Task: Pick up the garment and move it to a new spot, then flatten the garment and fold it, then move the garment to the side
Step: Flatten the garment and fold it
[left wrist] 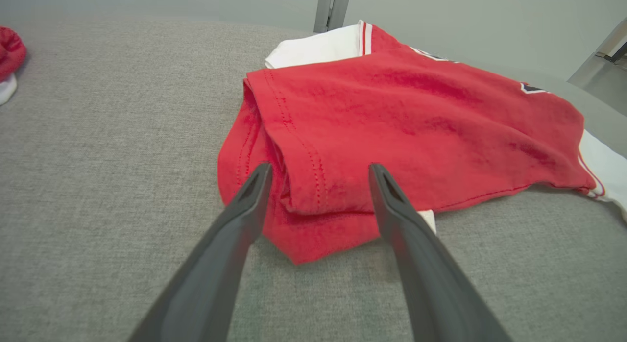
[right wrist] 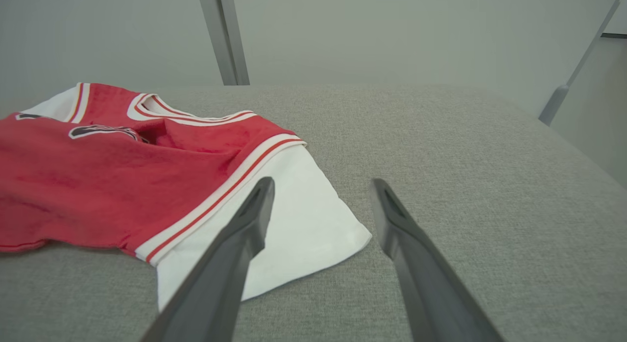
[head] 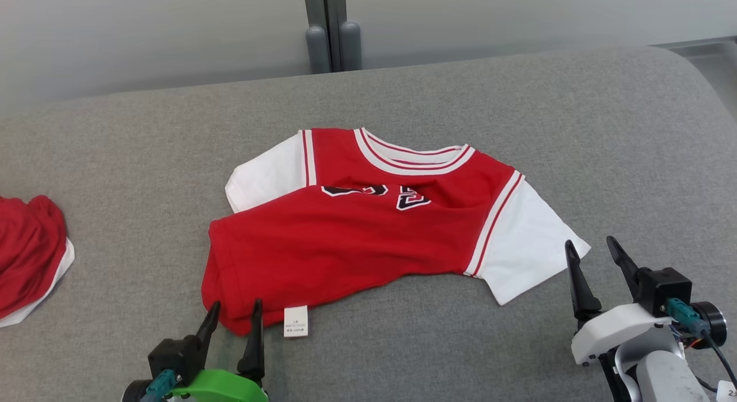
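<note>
Apparently mid-fold: the garment lies at frame centre, lower half doubled up over the chest, with left gripper at lower left and right gripper at lower right both spread wide and empty — next move likely calls for closing on its near edges.

We see the left gripper at lower left: black tapered fingers, black block, bright green mount, teal plug. The right gripper at lower right has a white housing, teal connector and black cable. In the wrist views the finger tips are solid.
</note>
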Motion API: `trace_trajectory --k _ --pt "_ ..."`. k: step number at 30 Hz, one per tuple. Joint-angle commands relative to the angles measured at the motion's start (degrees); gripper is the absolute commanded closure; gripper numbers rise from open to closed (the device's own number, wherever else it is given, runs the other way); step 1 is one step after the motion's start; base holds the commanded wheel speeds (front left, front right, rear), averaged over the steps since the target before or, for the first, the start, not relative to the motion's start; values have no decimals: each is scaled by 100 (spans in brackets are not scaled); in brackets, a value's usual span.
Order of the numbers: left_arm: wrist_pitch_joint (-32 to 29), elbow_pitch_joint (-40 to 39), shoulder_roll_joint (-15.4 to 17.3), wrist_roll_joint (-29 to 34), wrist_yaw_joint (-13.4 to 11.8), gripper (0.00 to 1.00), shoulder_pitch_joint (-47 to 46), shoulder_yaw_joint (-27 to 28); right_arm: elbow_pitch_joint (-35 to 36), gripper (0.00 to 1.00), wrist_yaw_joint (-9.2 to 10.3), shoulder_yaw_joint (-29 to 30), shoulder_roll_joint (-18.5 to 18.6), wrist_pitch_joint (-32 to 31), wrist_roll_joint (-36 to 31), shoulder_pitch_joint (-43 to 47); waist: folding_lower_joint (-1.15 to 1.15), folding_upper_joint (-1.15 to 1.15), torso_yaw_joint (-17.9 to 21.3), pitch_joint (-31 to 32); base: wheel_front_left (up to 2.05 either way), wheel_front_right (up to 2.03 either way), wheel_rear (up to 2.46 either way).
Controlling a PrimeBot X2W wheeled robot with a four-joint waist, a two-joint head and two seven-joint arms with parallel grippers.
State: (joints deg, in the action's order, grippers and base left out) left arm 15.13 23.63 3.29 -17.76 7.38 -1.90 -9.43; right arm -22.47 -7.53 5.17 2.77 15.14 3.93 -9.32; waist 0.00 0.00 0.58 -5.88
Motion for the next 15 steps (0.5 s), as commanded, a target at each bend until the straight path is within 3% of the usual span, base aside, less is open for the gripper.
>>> trace_trajectory --k 1,14,15 --pt "2 9 76 -49 18 0 -129 -9 20 0 8 -2 23 0 -44 -68 0 0 42 -132 0 0 0" --pt "2 -136 262 -323 18 0 -340 -327 -68 0 8 88 23 0 -79 -261 0 0 -6 -470 0 0 0" --pt "2 -152 274 -335 18 7 -347 -344 -86 0 8 95 23 0 -94 -285 0 0 -14 -490 0 0 0"
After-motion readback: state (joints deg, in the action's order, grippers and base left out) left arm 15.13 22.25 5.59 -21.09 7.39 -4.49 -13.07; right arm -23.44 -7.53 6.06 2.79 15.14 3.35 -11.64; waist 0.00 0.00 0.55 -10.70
